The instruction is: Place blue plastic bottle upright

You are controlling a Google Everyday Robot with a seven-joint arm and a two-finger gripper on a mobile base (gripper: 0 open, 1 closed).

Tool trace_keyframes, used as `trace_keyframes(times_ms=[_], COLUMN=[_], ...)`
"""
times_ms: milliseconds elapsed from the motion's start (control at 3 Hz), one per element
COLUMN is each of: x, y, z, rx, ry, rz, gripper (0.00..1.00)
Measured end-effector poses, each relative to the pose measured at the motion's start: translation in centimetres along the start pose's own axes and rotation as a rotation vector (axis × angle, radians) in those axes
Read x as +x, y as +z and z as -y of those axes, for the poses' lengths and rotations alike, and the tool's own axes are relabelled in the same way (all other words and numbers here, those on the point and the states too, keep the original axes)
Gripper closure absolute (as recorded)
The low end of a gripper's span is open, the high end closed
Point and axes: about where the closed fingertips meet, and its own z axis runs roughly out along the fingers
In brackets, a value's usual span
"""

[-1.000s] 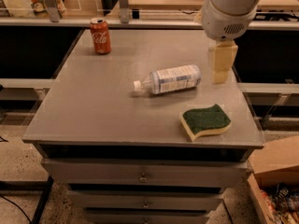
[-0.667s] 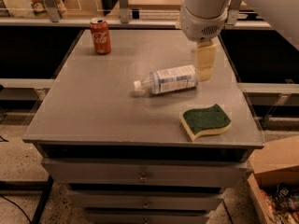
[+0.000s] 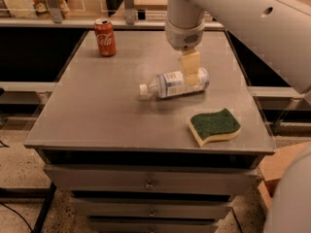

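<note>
The blue plastic bottle lies on its side near the middle of the grey metal table. It is clear with a pale label, and its white cap points left. My gripper hangs from the white arm straight over the bottle's right, bottom end. Its cream tip overlaps that end in the view. I cannot tell whether it touches the bottle.
A red Coca-Cola can stands upright at the table's back left. A green and yellow sponge lies at the front right. Drawers sit under the tabletop. A cardboard box stands on the floor at the right.
My gripper has moved left from beside the bottle's bottom end to over that end. The bottle, can and sponge have not moved.
</note>
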Motion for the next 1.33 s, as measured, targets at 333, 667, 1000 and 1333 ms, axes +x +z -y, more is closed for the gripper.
trace_keyframes(times_ms=[333, 667, 1000, 1333], x=[-0.8, -1.4, -1.6, -2.2], y=[2.3, 3.7, 4.5, 4.4], z=[0.5, 0.1, -0.7, -1.6], rx=[-0.06, -0.101, -0.135, -0.161], ry=[0.026, 0.065, 0.144, 0.196], rz=[0.051, 0.07, 0.099, 0.13], gripper=[0.0, 0.0, 0.0, 0.17])
